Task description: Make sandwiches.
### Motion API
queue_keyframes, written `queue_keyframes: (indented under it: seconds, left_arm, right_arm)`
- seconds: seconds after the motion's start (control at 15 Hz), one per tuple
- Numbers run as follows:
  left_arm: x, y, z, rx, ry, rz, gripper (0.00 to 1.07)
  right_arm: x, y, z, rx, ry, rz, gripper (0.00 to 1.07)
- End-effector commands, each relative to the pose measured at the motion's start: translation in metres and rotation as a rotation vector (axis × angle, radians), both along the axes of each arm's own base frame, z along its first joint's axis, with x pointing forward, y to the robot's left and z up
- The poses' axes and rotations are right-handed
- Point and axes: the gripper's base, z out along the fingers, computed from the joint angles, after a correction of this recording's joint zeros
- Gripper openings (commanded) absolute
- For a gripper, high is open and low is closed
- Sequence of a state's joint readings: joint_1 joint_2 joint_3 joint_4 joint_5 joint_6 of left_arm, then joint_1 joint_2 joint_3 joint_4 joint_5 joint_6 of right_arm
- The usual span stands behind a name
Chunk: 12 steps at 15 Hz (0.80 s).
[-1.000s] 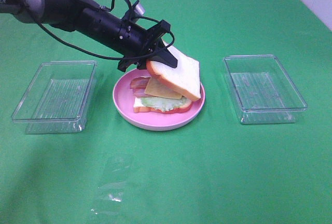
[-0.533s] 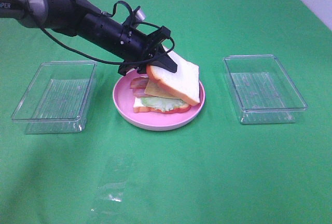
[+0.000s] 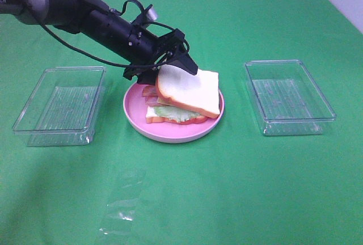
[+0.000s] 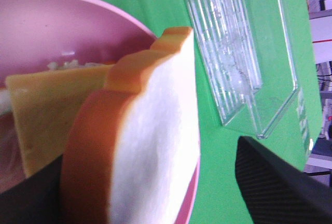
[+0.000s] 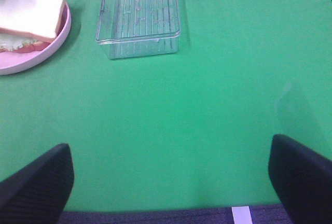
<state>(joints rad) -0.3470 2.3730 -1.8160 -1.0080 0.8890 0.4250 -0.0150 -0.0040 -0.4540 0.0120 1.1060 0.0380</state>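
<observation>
The sandwich stack sits on the round pink plate (image 3: 170, 133) at the table's middle. A bottom bread slice (image 3: 154, 119) carries lettuce (image 3: 173, 113), bacon strips (image 3: 150, 93) and a yellow cheese square (image 4: 46, 110). The top bread slice (image 3: 190, 89) lies on the stack, slightly tilted. My left gripper (image 3: 163, 70) is open at the slice's far left edge, its fingers standing wide on either side of the slice (image 4: 150, 146). My right gripper (image 5: 171, 182) is open and empty over bare cloth, out of the exterior high view.
A clear plastic tray (image 3: 59, 106) stands left of the plate and another (image 3: 289, 96) right of it, which also shows in the right wrist view (image 5: 139, 16). A clear plastic sheet (image 3: 122, 199) lies on the green cloth near the front.
The top bread slice has gone from steeply tilted above the cheese to lying nearly flat on the stack. The left gripper's fingers have spread from it.
</observation>
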Motion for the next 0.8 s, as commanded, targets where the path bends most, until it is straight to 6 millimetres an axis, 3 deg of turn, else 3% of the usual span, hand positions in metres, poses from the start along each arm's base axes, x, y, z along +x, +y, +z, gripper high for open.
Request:
queue_keyframes:
  seconds: [0.07,0.2,0.47,0.67,0.8]
  left_arm:
    - [0.002,0.008,0.026,0.122,-0.027,-0.031,0.85]
    - [0.003,0.016,0.053,0.246,-0.072,-0.053,0.95]
    - [0.003,0.039,0.102,0.495,-0.129,0.006,0.97]
    - [-0.004,0.071,0.119,0.747,-0.118,0.010,0.97]
    - [0.000,0.096,0.120,0.800,-0.081,0.041,0.97]
  right_arm:
    - [-0.003,0.000,0.000,-0.004,-0.029,0.006,0.98]
    - [-0.003,0.000,0.000,-0.004,-0.029,0.006,0.98]
    - [-0.003,0.000,0.000,-0.004,-0.029,0.006,0.98]
    - [-0.003,0.000,0.000,-0.004,-0.029,0.006,0.98]
    - [-0.003,0.000,0.000,-0.004,-0.029,0.006,0.98]
